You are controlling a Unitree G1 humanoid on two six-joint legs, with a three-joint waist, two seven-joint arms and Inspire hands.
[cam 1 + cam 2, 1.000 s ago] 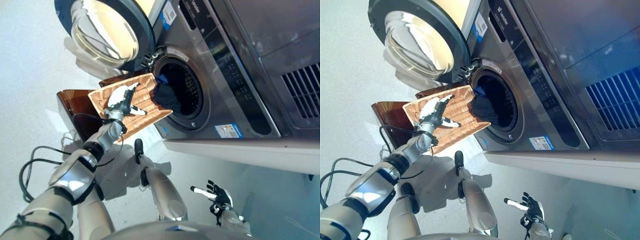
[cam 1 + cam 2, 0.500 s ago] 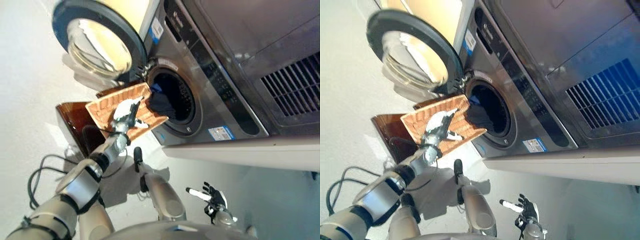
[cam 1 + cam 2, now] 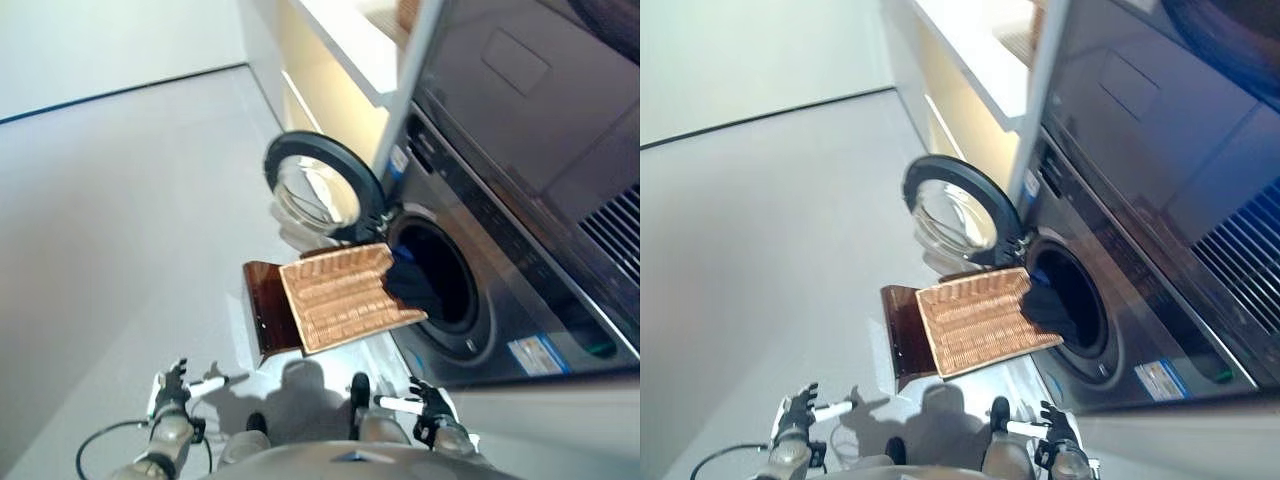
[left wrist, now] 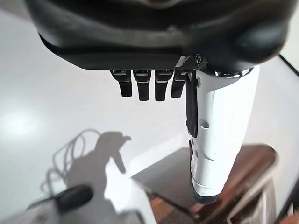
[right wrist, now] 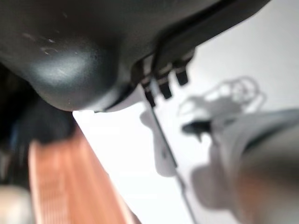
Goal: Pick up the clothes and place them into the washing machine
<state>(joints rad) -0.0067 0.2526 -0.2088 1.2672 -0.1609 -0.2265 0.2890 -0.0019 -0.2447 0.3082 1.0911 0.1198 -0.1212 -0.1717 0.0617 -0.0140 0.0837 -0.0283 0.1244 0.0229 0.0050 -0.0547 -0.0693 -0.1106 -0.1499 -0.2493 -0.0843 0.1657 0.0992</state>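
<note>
The wicker basket (image 3: 345, 300) is tipped with its rim against the washing machine (image 3: 520, 200), its low end on the dark brown box (image 3: 262, 305). No clothes show inside the basket. Dark clothes (image 3: 408, 284) lie in the mouth of the drum, partly over its lip. My left hand (image 3: 173, 386) hangs low at the left over the floor, open and empty; its wrist view shows straight fingers (image 4: 145, 86) and the white-covered thumb. My right hand (image 3: 428, 404) is low at the right, open and empty, in front of the machine.
The machine's round door (image 3: 320, 190) stands open to the left of the drum. A pale cabinet (image 3: 330, 60) runs behind the machine. Bare grey floor (image 3: 120, 230) spreads to the left. The basket's weave (image 5: 70, 186) shows close by my right hand.
My left hand has come off the basket and moved to the left. The camera has swung, so the whole scene has shifted. The basket still leans on the machine.
</note>
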